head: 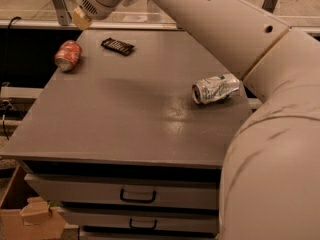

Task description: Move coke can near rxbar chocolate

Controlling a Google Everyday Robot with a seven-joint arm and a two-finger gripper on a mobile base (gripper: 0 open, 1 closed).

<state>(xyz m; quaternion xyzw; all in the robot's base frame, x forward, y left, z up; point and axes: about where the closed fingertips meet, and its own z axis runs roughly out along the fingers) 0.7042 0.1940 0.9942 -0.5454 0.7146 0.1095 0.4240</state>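
The coke can (67, 55), red-orange with a silver end, lies on its side at the far left edge of the grey table (120, 129). The rxbar chocolate (118, 46), a flat dark bar, lies a little to the right of the can and slightly farther back, apart from it. My gripper (81, 18) is at the top of the view, above the table's back left part. It is lifted off the can and holds nothing. Only its pale tip shows past the wrist.
A crumpled silver can with green markings (215, 88) lies on its side at the table's right. My big white arm (260, 109) fills the right side. Drawers with dark handles (137, 196) are below the tabletop. A cardboard box (30, 219) sits on the floor, bottom left.
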